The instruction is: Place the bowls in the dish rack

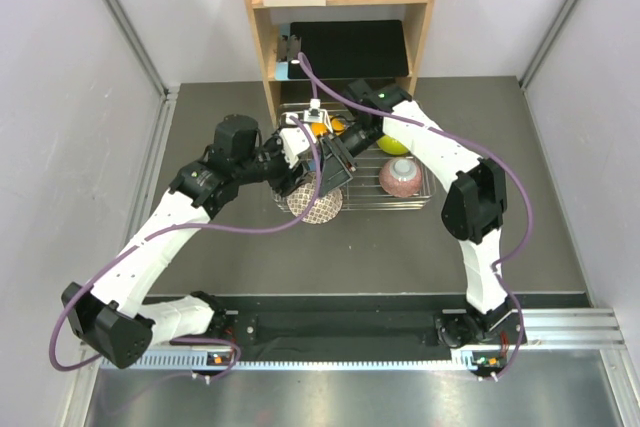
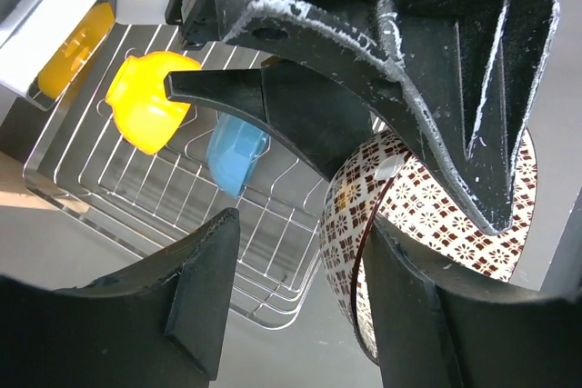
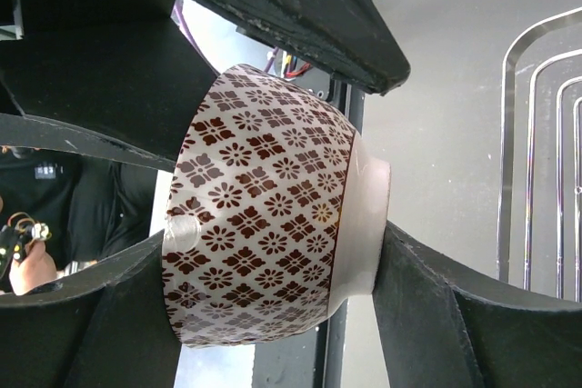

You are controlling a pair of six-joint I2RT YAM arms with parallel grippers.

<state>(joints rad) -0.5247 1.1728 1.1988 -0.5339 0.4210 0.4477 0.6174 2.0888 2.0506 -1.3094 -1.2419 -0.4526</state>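
Glossy white-shelled left arm (image 1: 150, 244) and matching right arm (image 1: 436, 147) carry bulky black joint housings (image 1: 237, 137); a purple cable (image 1: 250, 231) trails each. Black moulded fingers (image 2: 427, 88) look scuffed (white flecks along their edges).

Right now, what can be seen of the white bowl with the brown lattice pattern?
The patterned bowl is white and looks like glazed ceramic. A dark brown flower lattice covers its outer wall, and the foot is plain white. It is tipped on its side, pinched rim to foot between the fingers of the right gripper, at the near left corner of the dish rack. The left gripper is open at its rim.
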